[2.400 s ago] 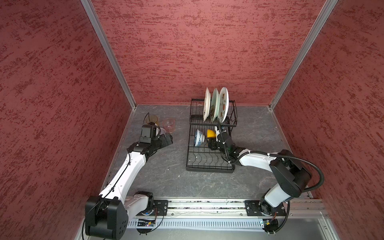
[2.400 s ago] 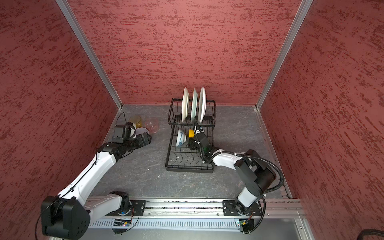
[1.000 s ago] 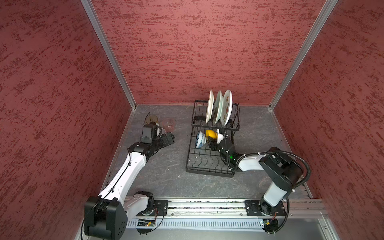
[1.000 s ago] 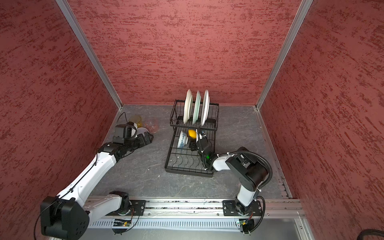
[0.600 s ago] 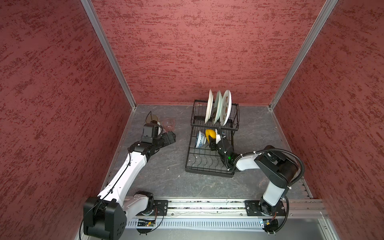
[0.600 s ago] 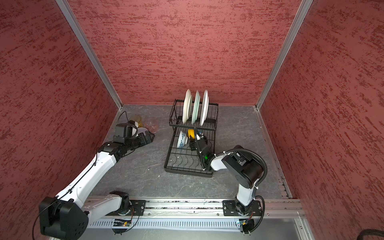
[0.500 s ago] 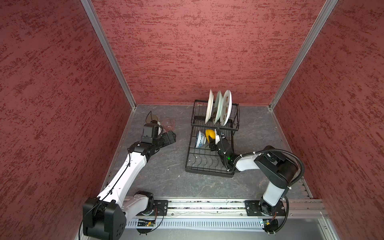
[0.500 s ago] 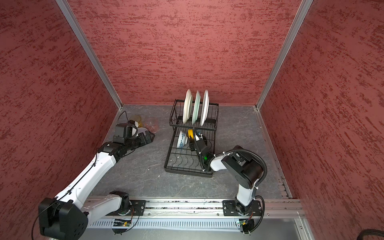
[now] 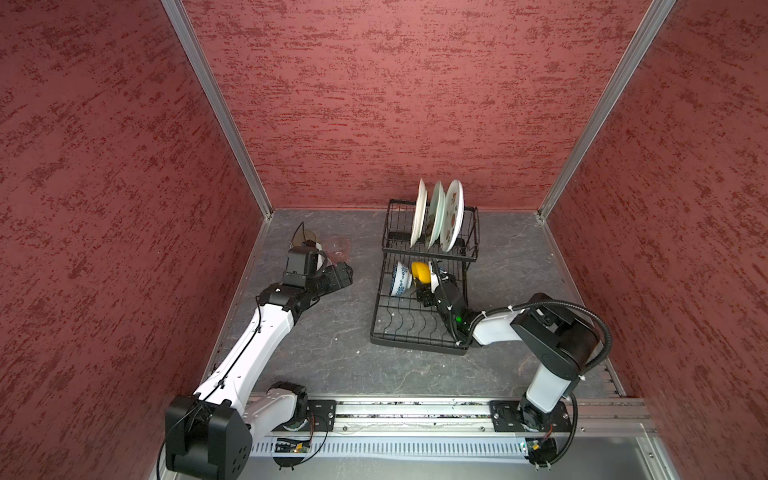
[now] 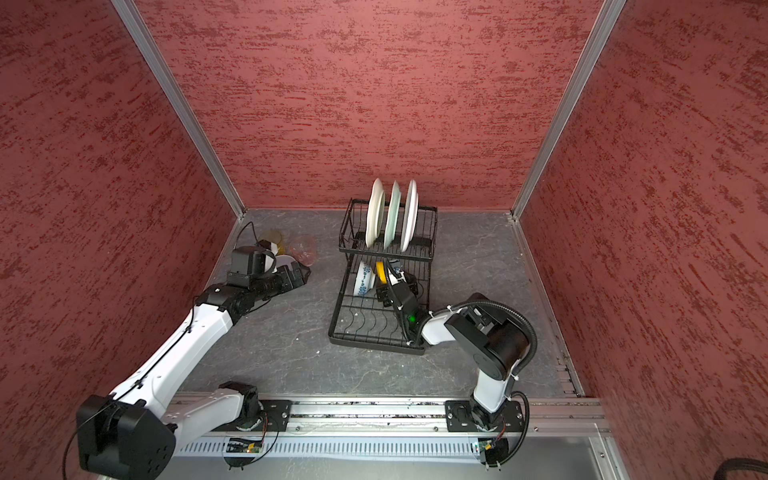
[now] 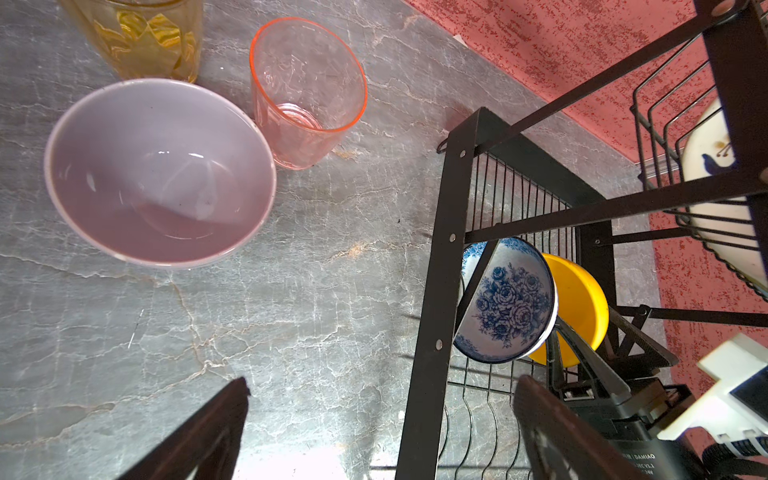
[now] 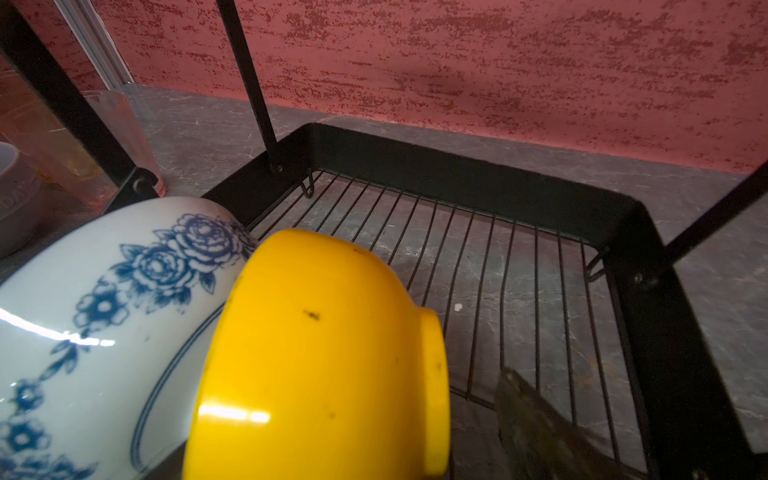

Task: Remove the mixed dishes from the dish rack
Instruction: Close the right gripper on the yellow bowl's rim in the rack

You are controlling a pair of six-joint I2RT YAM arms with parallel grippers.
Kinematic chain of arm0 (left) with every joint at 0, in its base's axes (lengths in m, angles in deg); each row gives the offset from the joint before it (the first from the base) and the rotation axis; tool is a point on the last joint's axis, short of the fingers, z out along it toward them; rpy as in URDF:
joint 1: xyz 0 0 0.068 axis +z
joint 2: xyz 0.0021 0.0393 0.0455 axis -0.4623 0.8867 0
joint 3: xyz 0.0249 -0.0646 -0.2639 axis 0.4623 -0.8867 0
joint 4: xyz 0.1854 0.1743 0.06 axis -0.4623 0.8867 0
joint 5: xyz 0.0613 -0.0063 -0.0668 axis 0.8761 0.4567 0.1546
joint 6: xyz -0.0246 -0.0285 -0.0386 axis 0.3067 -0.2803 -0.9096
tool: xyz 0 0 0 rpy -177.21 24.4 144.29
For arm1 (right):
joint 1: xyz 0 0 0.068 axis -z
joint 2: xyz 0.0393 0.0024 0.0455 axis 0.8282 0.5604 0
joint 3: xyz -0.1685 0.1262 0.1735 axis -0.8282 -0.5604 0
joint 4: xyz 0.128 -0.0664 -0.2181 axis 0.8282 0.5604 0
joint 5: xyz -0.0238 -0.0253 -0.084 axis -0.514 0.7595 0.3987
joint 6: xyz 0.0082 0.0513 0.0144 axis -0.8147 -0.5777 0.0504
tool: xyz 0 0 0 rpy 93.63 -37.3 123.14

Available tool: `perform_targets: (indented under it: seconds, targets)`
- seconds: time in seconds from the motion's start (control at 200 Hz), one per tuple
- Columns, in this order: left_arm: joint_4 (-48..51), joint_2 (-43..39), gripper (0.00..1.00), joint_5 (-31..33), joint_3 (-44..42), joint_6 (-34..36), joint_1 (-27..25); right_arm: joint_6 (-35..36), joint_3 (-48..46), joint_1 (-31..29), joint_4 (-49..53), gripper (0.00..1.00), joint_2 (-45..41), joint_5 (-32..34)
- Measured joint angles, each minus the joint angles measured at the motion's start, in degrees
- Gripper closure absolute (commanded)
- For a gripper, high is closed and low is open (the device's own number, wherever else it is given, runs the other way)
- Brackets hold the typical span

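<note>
Dish rack [image 9: 411, 345] at back of table [image 9: 332, 353] held three plates [image 9: 436, 216], blue-white bowl [image 9: 400, 279], yellow bowl [image 9: 420, 272]; pink bowl [image 11: 158, 170], pink glass [image 11: 307, 91], amber glass [image 11: 145, 37] stood unloaded by wide, empty left gripper [image 9: 345, 273]; right gripper [image 9: 434, 276] at yellow bowl, grip unclear.

**Red walls and grey stone all round me**

Three walls close me in: the back wall [image 9: 395, 104], the left wall [image 9: 104, 208] and the right wall [image 9: 685, 208]. All have the same rough red finish, with darker flecks dragged sideways across a paler pink. Where they meet, two aluminium corner strips [image 9: 216, 108] [image 9: 596, 108] climb out of sight. Under me lies the worktop [image 9: 332, 340], dark grey with pale veins like marble and a few white crumbs [image 9: 358, 351] on it. Along its near edge runs a metal rail [image 9: 415, 411], then a slotted grey strip [image 9: 395, 448] and a plain steel ledge [image 9: 415, 471]. The light sits soft and even on the walls. Seen close up in my left wrist view, the worktop throws back a white glare [image 11: 291, 461].
</note>
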Motion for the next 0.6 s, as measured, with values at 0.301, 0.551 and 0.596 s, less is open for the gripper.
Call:
perform_targets:
  seconds: [0.301,0.551,0.596]
  targets:
    - [-0.1,0.0,0.01,-0.1,0.0,0.0,-0.2,-2.3,-4.0,-0.8,-0.1,0.1,-3.1,-2.4]
    - [-0.6,0.1,0.01,-0.3,0.0,-0.2,-0.2,-3.2,-4.9,-1.4,-1.2,0.1,-3.1,-4.8]
    - [-0.6,0.1,0.0,-0.3,0.0,-0.2,-0.2,-3.1,-4.9,-1.4,-1.6,0.1,-3.1,-5.4]
